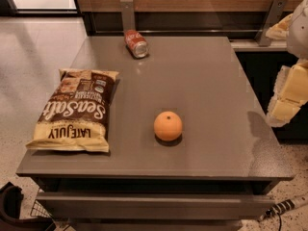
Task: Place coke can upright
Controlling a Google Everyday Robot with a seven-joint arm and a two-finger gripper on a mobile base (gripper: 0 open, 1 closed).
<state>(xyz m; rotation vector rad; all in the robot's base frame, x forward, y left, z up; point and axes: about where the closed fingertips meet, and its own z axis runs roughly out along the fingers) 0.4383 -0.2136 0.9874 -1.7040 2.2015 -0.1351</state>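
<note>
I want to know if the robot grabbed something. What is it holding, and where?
Nothing. The gripper is off to the right of the table, away from everything. The can lies on its side at the table's far edge, untouched.

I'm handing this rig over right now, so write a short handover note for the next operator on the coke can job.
Gripper: beyond the table's right edge, well away from the can, not touching any item.
Coke can: lying on its side near the far edge of the table, one silver end facing the camera.
Also on the table: an orange near the middle and a Late July chip bag on the left.
Done: nothing yet, the can is not grasped.
Left: reach across, grasp the can, and stand it upright.
</note>
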